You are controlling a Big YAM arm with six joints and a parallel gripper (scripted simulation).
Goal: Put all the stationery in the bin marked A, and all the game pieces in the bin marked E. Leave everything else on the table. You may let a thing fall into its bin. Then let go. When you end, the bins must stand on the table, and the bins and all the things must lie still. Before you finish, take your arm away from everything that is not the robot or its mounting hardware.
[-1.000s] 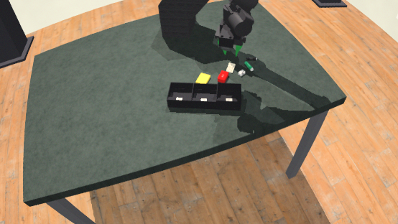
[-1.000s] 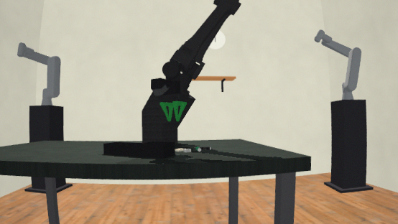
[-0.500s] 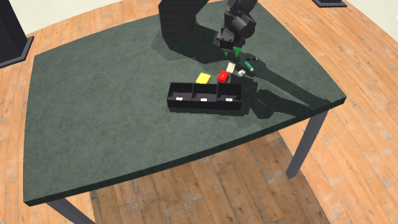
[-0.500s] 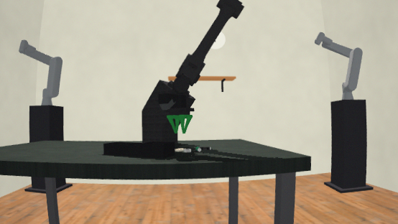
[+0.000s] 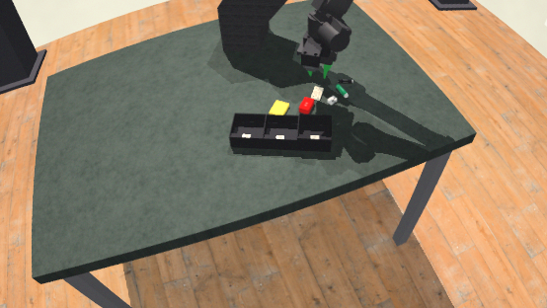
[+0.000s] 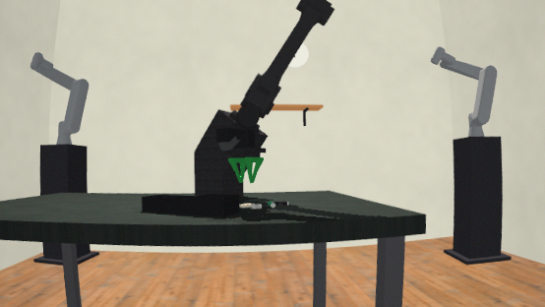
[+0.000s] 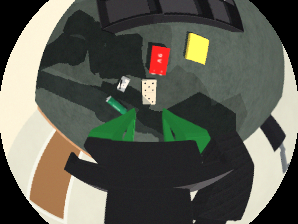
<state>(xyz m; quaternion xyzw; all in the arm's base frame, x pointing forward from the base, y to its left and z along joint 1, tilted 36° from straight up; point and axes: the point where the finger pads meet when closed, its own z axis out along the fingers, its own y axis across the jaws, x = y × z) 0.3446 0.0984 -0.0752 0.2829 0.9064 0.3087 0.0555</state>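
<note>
I have the gripper (image 5: 317, 74) hanging above the table (image 5: 123, 148), jaws part-way apart and grasping nothing. It sits over the far side of the cluster, well clear of the surface in the exterior view.

Below and toward the bins lie a white domino (image 5: 317, 92), a small metal pencil sharpener, a green battery (image 5: 342, 90) and a small dark piece (image 5: 345, 80) that I can't identify at this resolution. A red block (image 5: 306, 105), possibly an eraser, and a yellow block (image 5: 279, 107) rest just beside the far wall of the three-compartment bin tray (image 5: 237, 129). Nothing appears to be sorted yet; each compartment shows only its label tag, and I cannot read the letters.

My worries: the domino, sharpener and battery lie close together, so a descent slightly off line could knock a neighbour or roll the battery toward the table edge. With labels unreadable, I could drop into the wrong compartment. The red block is close enough to the tray that a finger might nudge the tray.
</note>
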